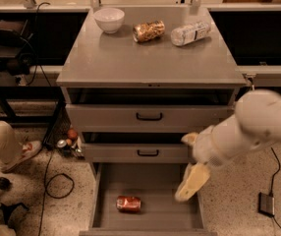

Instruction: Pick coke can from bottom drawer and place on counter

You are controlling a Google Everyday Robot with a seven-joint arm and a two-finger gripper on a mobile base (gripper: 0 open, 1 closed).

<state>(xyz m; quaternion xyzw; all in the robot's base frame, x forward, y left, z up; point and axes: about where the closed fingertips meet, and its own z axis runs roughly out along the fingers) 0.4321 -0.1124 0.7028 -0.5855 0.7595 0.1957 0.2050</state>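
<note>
The coke can (129,203) lies on its side on the floor of the bottom drawer (155,188), left of the middle. The drawer is pulled out and open. My gripper (190,161) hangs over the right part of the open drawer, in front of the middle drawer, to the right of and above the can. Its cream fingers (192,181) are spread apart and hold nothing. The counter (145,58) is the wide grey top of the cabinet.
On the counter's far side stand a white bowl (109,19), a gold-brown can and a clear bottle (190,33), both on their sides. A person's leg and shoe (17,149) are at the left. Cables and a small black box (267,204) lie on the floor.
</note>
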